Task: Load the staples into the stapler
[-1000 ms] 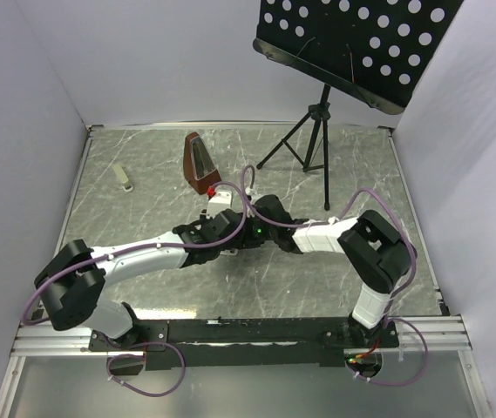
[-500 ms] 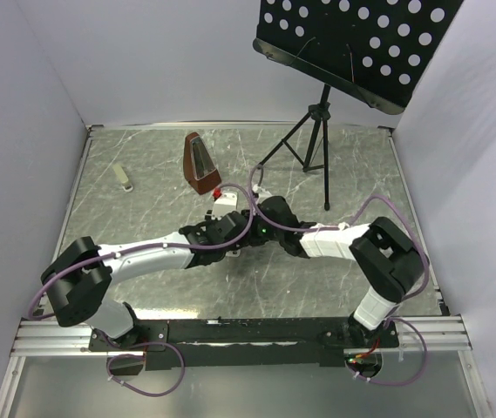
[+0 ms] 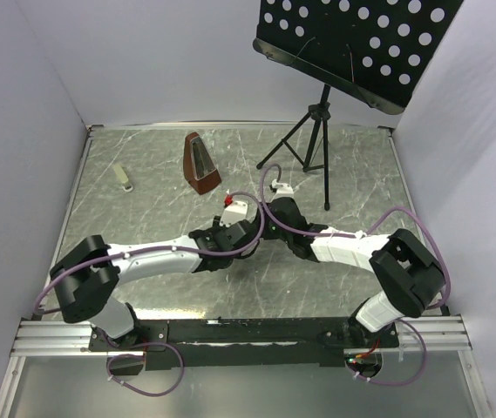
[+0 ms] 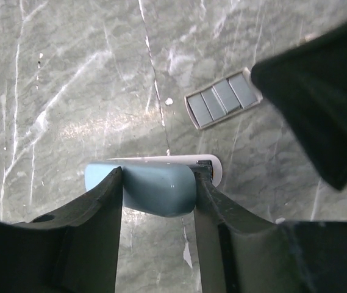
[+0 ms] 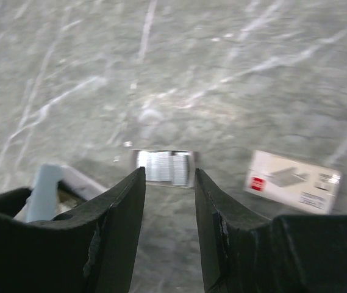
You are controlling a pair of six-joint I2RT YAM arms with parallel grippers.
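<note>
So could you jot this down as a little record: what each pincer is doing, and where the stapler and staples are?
left pincer: opening around the light blue stapler
right pincer: open, empty, aimed at the staples
staples: silvery strips in a small tray on the table, not yet loaded
nearby: white printed box lying near the tray
background: metronome, music stand

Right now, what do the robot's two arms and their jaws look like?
Both the left arm and the right arm have white tubular links between bulky black joint housings. A thin purple cable loops along each. The jaws are matte and near black, two fingers each, wide at the root and tapering forward.
</note>
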